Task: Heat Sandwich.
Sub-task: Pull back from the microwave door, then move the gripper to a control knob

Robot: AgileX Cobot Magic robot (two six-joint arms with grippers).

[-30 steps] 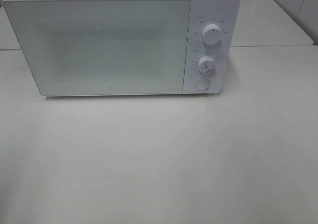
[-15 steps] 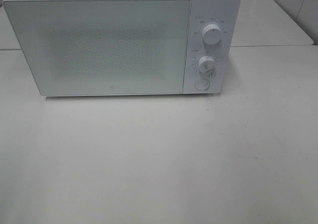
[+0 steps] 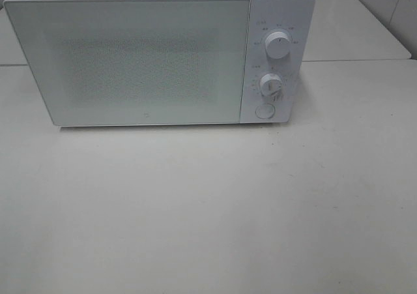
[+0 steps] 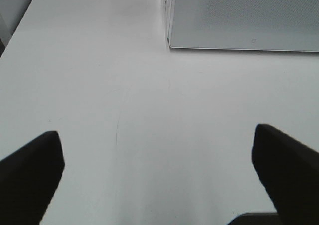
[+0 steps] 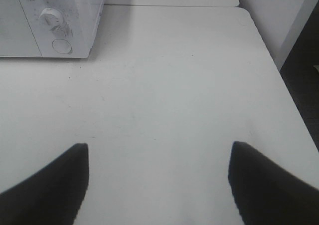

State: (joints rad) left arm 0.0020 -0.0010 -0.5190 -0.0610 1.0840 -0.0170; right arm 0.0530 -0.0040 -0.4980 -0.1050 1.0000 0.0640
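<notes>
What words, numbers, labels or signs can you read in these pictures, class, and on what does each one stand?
No text is clear enough to quote.
Markings around the upper dial of the microwave: too small and blurred to read.
Markings around the lower dial: too small and blurred to read.
Small mark low on the microwave's front: too small to read.

This looks like a plain test room set up as a little kitchen. A white microwave [image 3: 150, 53] with round knobs [image 3: 278, 46] stands on a big white table [image 3: 208, 209]. A white wall [image 5: 279, 15] is close by, and the floor [image 5: 306, 95] is dark.
</notes>
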